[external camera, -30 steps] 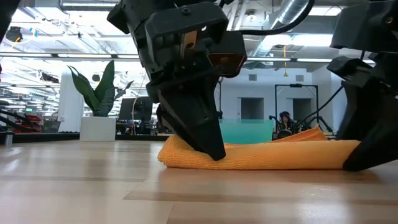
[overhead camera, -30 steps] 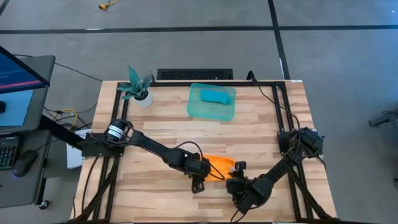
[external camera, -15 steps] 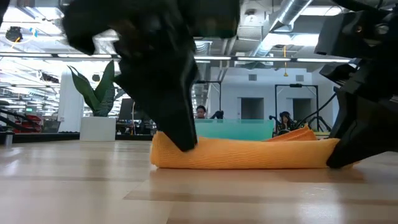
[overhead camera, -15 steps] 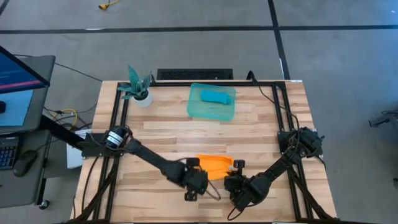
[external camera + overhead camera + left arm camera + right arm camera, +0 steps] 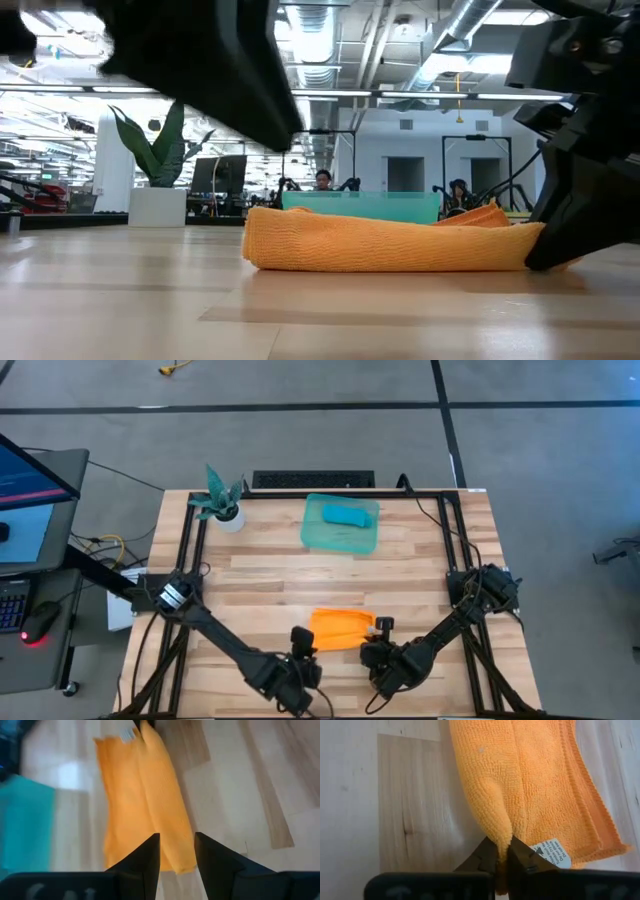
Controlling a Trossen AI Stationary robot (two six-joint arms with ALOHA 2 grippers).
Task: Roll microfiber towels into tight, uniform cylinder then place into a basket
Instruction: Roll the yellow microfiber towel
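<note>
There are 2 towels on the table: 1 orange towel (image 5: 340, 629) and 1 blue towel (image 5: 347, 514). There is 1 green basket (image 5: 318, 534), 1 small white pot with a teal plant (image 5: 222, 503), and 2 dark arms.

The right gripper (image 5: 502, 851) is pressed together on a raised fold at the edge of the orange towel, near the corner that carries a white label (image 5: 551, 852). From that pinch the cloth spreads away in front of the fingers, loosely folded in long ridges rather than wound tight. In the low view the orange towel (image 5: 390, 245) lies flat on the wood as a long low bundle, with the right gripper (image 5: 560, 250) down at 1 end of it.

The left gripper (image 5: 176, 851) hangs above the table just off the other end of the orange towel (image 5: 145, 810), its 2 fingers spread a little with bare wood and the cloth's edge showing between them, touching nothing. In the high view it sits (image 5: 300, 650) just beside the towel, at the near edge of the table.

The basket stands well apart from both grippers, on the far side of the orange towel, with the blue towel lying inside it as a short roll. The pot stands farther off still, at the far corner on the left arm's side. Nothing lies between the orange towel and the basket
</note>
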